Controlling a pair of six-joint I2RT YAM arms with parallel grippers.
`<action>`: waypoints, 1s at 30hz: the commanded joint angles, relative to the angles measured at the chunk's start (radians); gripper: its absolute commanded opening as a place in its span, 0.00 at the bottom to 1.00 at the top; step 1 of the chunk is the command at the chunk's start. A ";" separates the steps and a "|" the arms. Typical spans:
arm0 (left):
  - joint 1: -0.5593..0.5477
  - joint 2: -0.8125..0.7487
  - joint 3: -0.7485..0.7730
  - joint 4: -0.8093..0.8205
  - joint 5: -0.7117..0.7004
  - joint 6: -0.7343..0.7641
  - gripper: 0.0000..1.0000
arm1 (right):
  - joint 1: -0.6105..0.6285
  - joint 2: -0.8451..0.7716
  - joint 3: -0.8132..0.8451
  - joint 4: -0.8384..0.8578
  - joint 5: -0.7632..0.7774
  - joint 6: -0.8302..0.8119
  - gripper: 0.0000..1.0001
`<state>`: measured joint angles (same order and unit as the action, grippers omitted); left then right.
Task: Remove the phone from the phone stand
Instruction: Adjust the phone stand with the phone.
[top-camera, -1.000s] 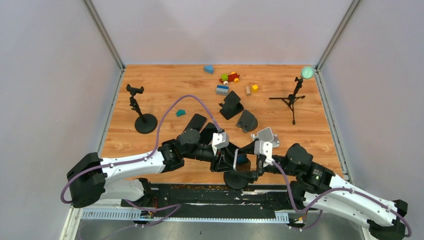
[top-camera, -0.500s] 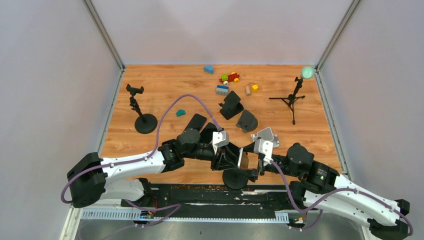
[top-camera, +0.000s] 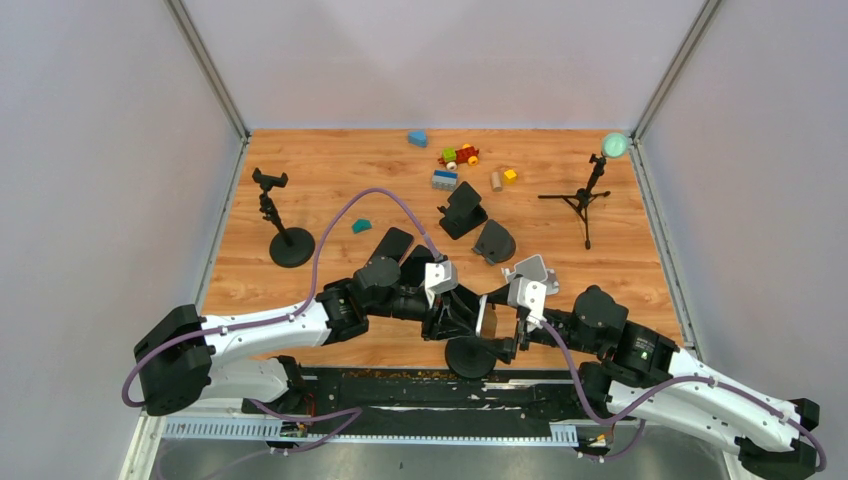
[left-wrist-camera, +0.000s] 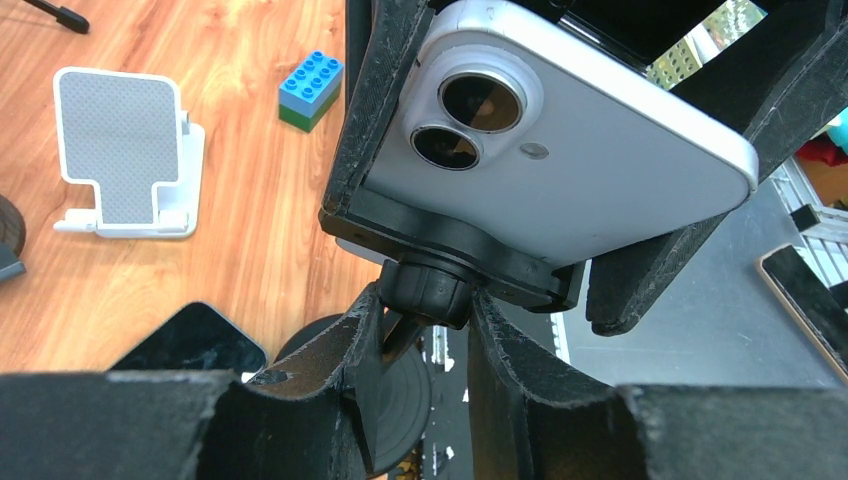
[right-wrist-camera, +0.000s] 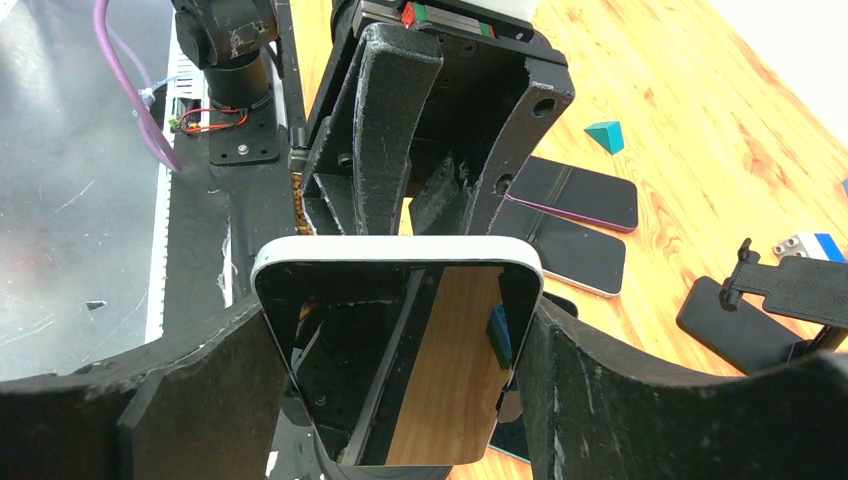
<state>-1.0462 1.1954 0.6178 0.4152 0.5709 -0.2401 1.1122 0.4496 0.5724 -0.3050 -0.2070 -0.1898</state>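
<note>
White, smooth-backed phone (left-wrist-camera: 570, 130): clamped in phone stand (left-wrist-camera: 430, 285). Rigid, slick, likely fragile; best taken by side edges. Right fingers (right-wrist-camera: 565, 380) gripping those edges; left fingers (left-wrist-camera: 357, 345) clenched on stand neck.

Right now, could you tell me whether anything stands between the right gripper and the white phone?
Nothing visible: the right gripper clasps the white phone by its edges. Only the black phone stand holds it, its neck in the left gripper.

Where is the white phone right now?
Bottom centre of the top view: the white phone sits clamped on its stand, held by the right gripper.
</note>
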 joint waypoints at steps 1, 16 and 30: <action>0.069 0.010 0.014 -0.043 -0.192 0.003 0.00 | 0.026 -0.031 0.033 -0.007 -0.107 0.056 0.00; 0.080 0.015 0.025 -0.066 -0.226 -0.013 0.00 | 0.244 -0.005 0.009 0.065 -0.007 0.117 0.00; 0.090 -0.001 0.017 -0.095 -0.275 -0.015 0.00 | 0.460 0.018 0.043 -0.017 0.342 0.110 0.00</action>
<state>-1.0409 1.1862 0.6205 0.3729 0.6266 -0.2451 1.4750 0.4713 0.5720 -0.2947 0.2268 -0.1890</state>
